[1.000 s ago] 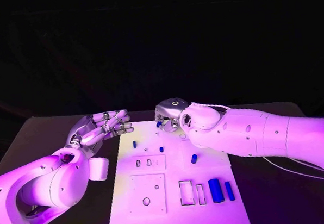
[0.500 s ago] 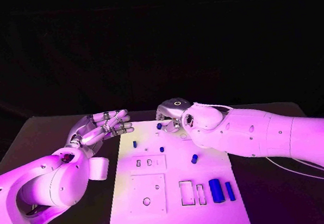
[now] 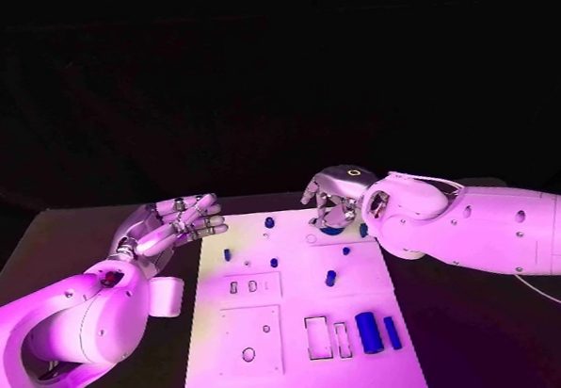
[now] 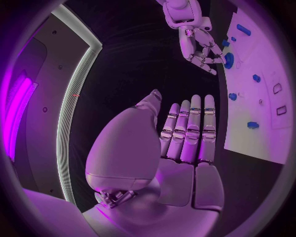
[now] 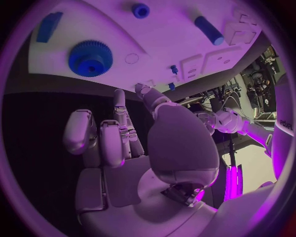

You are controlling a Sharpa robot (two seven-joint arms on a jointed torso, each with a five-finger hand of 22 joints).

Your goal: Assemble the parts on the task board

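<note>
Hovering with empty, loosely curled fingers, the right hand point(image 3: 340, 201) should settle squarely over the gear point(image 5: 91, 58) at the board's point(image 3: 302, 381) far edge; left hand point(image 3: 172, 223) idles open.

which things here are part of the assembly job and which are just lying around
Part of the job:
- task board
- blue gear
- small blue pegs, e.g.
- large blue cylinder
- thin blue bar
- right robot hand, fingers curled, over the far edge
- left robot hand, open

Just there:
- black table
</note>
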